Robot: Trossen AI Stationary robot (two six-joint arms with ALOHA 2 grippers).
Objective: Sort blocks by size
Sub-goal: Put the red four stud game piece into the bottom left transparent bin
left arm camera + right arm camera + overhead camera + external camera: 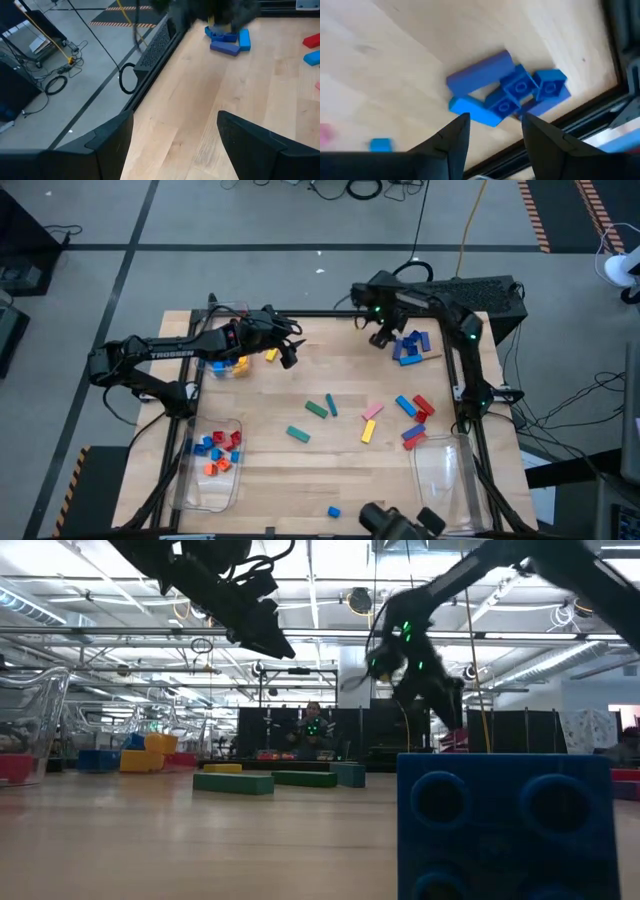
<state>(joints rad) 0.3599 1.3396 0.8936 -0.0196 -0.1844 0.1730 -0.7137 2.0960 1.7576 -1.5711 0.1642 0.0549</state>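
A pile of blue blocks [410, 345] [507, 92] lies on the wood at the table's far right. My right gripper [380, 336] [495, 119] hangs above the pile's left side, pointing steeply down, open and empty. My left gripper [289, 354] [175, 117] hovers over the far left-centre of the table, open with nothing between its fingers; a yellow block [271, 355] lies just beside it. Loose green [317, 408], pink [373, 411], yellow [367, 430], blue [405, 405] and red [423, 405] blocks lie flat mid-table.
A clear bin [228, 365] at the far left holds yellow and blue blocks. Another bin [217, 450] at the near left holds small red, blue and orange ones. A third clear bin [445, 470] stands near right. One small blue block [333, 511] sits by the front edge.
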